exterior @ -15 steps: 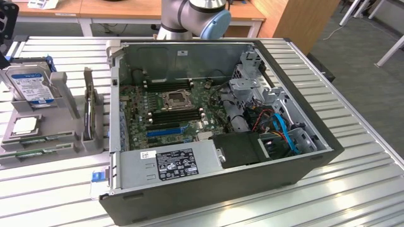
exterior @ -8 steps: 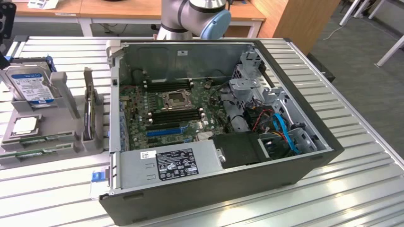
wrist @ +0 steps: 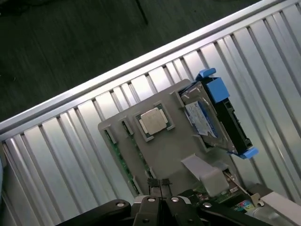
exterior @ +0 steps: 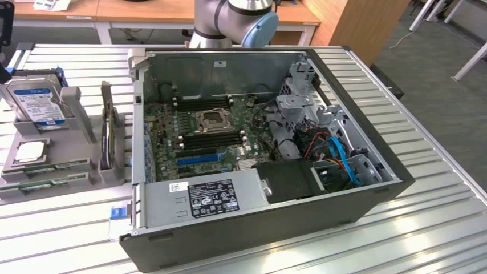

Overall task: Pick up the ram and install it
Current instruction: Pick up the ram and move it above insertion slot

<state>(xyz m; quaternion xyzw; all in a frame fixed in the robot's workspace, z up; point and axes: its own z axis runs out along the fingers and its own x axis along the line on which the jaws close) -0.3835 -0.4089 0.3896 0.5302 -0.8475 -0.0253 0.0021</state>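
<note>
Hovering closed hand (wrist: 160, 184) near edge-slotted ram (wrist: 122, 162)

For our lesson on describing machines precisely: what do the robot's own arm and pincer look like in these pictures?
The arm is a smooth silver-grey tube with a rounded joint closed by a light-blue cap. The pincer is black, built of flat linked bars joined by round silver bolts, and it narrows towards its end.
</note>
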